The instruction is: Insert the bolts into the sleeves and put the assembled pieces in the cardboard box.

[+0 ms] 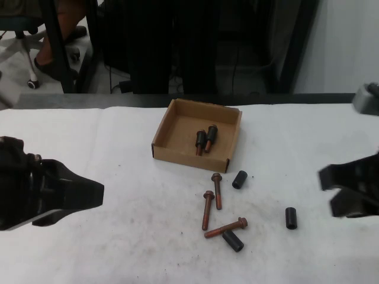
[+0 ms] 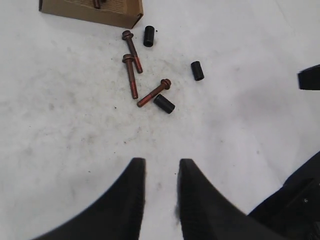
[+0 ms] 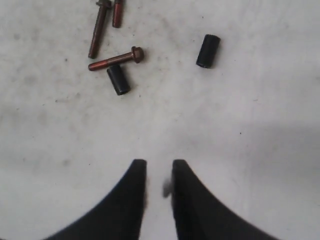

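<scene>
1. The cardboard box (image 1: 189,155) stands open on the white table (image 1: 118,248), near the middle of the far edge.
2. Two assembled pieces (image 1: 201,141) lie side by side inside the box, each a bolt pushed through a dark sleeve.
3. Between the box and the near edge of the table lie three loose bolts. The bolt nearest the box (image 1: 217,190) and the middle bolt (image 1: 206,210) lie close together, pointing roughly toward the near edge. The third bolt (image 1: 225,228) lies slantwise below them.
4. The sleeve by the box (image 1: 239,179) rests just off the box's near right corner.
5. The nearest sleeve (image 1: 233,240) lies with one end up against the shaft of the third bolt.
6. The lone sleeve (image 1: 291,218) lies apart from the others, toward the table's right edge.
7. The left hand (image 2: 161,162) hangs over the table's left side, well apart from the bolts. Its fingers stand slightly apart with nothing between them.
8. The right hand (image 3: 159,162) hangs over the table's right side, near the lone sleeve. Its fingers show a narrow gap and hold nothing.
</scene>
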Robot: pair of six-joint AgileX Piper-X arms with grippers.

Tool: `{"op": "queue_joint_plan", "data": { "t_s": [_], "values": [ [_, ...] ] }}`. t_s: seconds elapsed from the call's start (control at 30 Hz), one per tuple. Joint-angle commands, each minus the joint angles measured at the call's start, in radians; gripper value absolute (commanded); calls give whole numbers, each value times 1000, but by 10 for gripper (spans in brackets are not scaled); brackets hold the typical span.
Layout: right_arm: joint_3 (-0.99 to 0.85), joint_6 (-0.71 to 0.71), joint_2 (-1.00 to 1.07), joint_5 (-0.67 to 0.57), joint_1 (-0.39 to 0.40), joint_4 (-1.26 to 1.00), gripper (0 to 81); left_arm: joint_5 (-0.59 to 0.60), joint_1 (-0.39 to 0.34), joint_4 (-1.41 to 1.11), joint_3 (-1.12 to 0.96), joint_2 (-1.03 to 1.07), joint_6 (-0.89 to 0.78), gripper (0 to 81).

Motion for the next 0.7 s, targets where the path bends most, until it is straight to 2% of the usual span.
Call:
{"op": "queue_joint_plan", "data": {
  "t_s": [0.0, 0.27, 0.4, 0.57, 0.67],
  "values": [
    [4, 122, 104, 16, -4, -132, 374, 39, 2, 3, 2, -10, -1, 226],
    [-11, 188, 381, 27, -4, -228, 363, 65, 2, 3, 2, -10, -1, 226],
    [-46, 183, 497, 94, -4, -228, 363, 65, 2, 3, 2, -10, -1, 226],
    [-115, 160, 565, 136, -4, -228, 363, 65, 2, 3, 2, -10, 2, 226],
    [-143, 160, 569, 201, -4, -228, 363, 65, 2, 3, 2, -10, 4, 226]
  ]
}}
